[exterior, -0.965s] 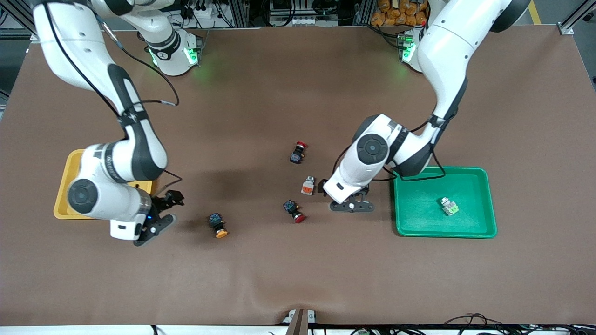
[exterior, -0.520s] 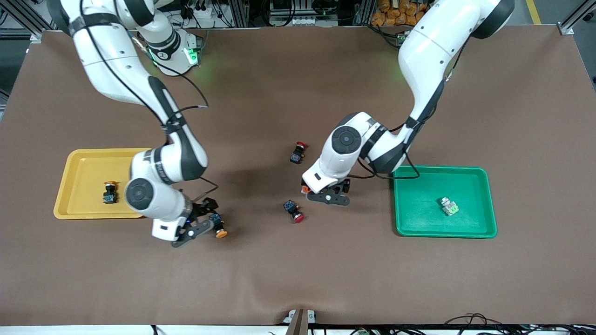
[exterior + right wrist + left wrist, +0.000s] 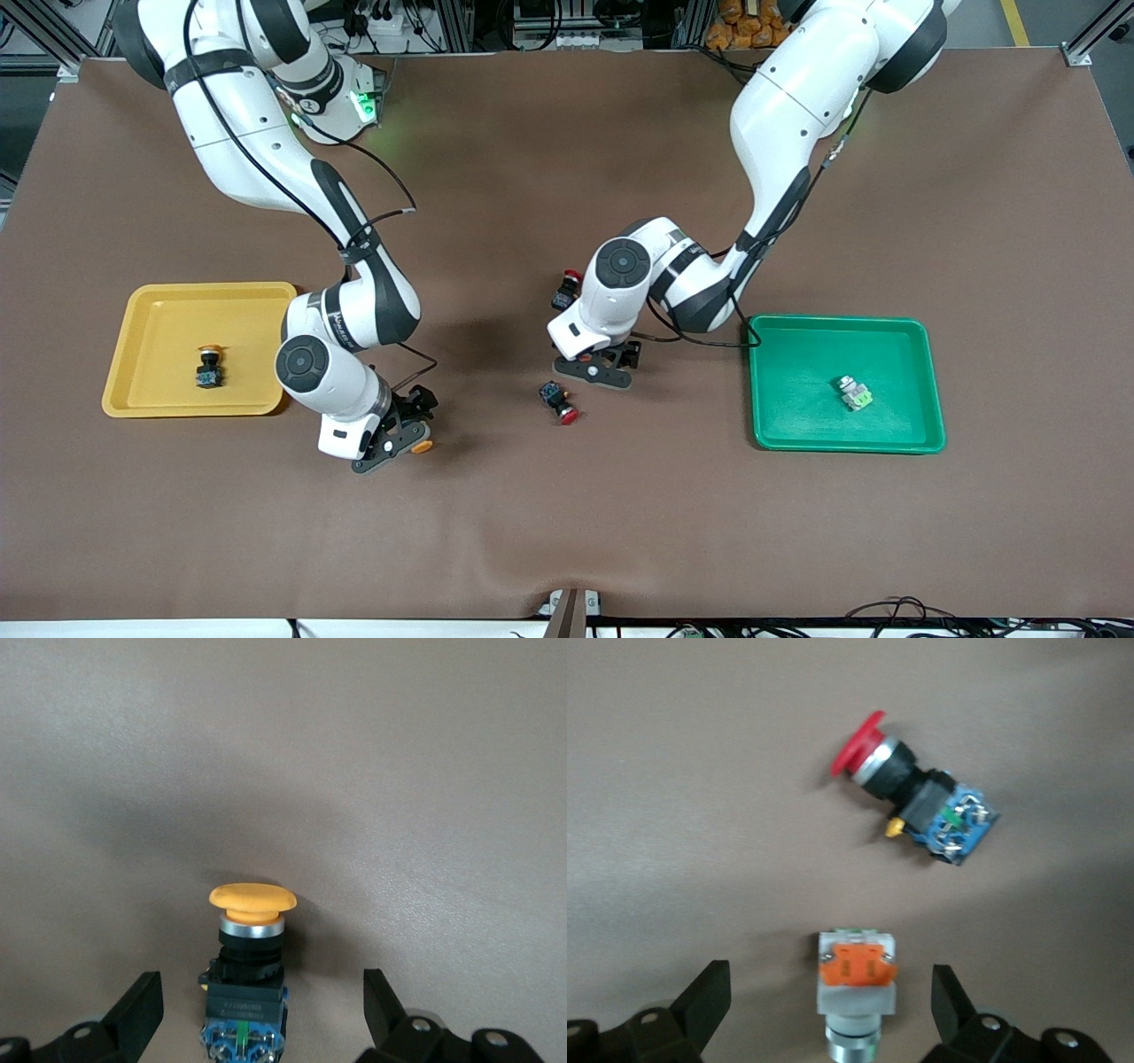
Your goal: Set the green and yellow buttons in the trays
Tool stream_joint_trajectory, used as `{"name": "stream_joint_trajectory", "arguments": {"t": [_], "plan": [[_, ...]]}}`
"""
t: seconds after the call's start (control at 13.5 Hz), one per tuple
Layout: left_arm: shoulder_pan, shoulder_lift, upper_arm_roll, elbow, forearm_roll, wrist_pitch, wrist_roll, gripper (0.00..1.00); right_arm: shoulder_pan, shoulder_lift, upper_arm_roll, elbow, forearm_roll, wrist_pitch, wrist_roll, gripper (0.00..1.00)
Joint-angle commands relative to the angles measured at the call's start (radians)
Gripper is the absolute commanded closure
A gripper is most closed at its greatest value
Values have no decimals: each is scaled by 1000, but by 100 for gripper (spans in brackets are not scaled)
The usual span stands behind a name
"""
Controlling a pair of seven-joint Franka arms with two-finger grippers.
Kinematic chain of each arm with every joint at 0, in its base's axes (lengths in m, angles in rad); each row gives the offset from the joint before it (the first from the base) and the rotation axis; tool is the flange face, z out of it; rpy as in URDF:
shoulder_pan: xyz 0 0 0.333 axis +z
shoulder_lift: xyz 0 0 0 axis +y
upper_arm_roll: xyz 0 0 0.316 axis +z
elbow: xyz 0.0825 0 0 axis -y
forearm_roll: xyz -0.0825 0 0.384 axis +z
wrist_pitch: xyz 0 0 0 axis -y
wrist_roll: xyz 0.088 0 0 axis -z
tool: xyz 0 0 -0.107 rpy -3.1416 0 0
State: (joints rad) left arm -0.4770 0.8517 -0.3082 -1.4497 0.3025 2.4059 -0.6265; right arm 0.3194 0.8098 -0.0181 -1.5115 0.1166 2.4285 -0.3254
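Over the yellow-capped button, right gripper has arrived, fingers spread.

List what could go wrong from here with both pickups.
1. The left claw is open around a silver-bodied switch with an orange block. No green face shows, so it may not belong in the green tray.
2. A red-capped button lies close by on the table; the left claw could nudge it.
3. The right claw is open around the yellow-capped button, which lies on its side; closing off-centre could roll it away.
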Motion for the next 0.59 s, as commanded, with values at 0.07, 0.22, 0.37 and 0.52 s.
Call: {"name": "stream_joint_trajectory", "arguments": {"t": [0.07,0.22,0.37,0.52], "plan": [[-17,32,8,32,29,19,53,5,10,26,-6,11,1,30,9,6],[-23,49,9,32,32,28,76,9,10,25,-6,-3,3,47,11,80],[-28,50,12,31,43,32,87,22,4,22,-6,-3,3,41,11,100],[-29,62,14,32,44,32,93,40,3,3,-11,-3,-6,35,-3,100]]}}
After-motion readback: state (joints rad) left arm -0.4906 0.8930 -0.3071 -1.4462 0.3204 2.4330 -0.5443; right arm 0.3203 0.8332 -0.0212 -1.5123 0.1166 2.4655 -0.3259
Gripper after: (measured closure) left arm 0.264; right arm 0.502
